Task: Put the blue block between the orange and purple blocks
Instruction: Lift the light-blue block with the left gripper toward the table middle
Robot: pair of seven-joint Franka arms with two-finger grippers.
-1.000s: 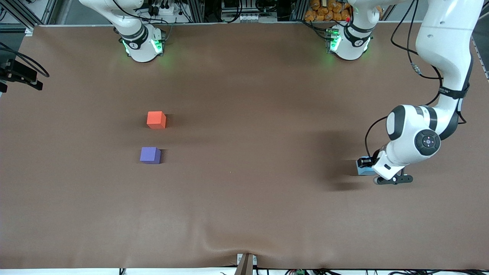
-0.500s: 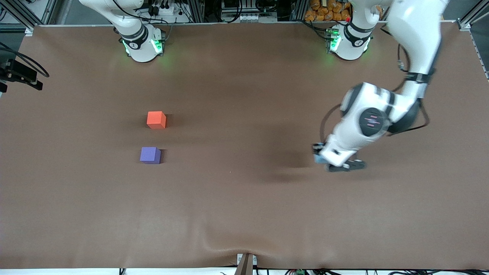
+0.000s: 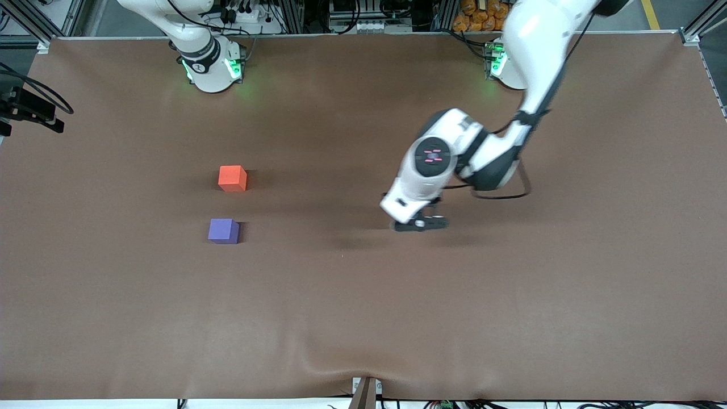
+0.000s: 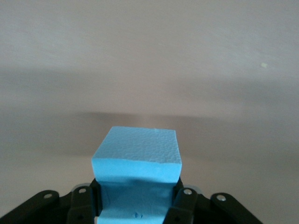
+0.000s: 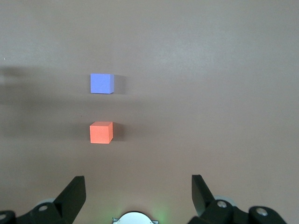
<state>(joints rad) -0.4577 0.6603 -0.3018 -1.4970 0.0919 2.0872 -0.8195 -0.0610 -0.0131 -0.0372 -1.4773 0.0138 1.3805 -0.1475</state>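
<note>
Left jaws clamped on sky-blue matte foam blue block [image 4: 136,154]; right jaws wide, idle.

- Brown cloth [image 3: 352,318] covering the table, puckering at the edge nearest the front camera.
- Clamp [image 3: 364,392] gripping the cloth at that pucker.
- Black cables [image 3: 34,105] hanging over the table's end by the right arm.
- Orange objects [image 3: 483,14] lying above the table's top edge.

Front camera: high, faces both bases, whole bench [image 3: 363,318]. Right wrist: high, shares orange block [image 5: 101,132], purple block [image 5: 102,83]. Left wrist: close; overlap probably bench only.
</note>
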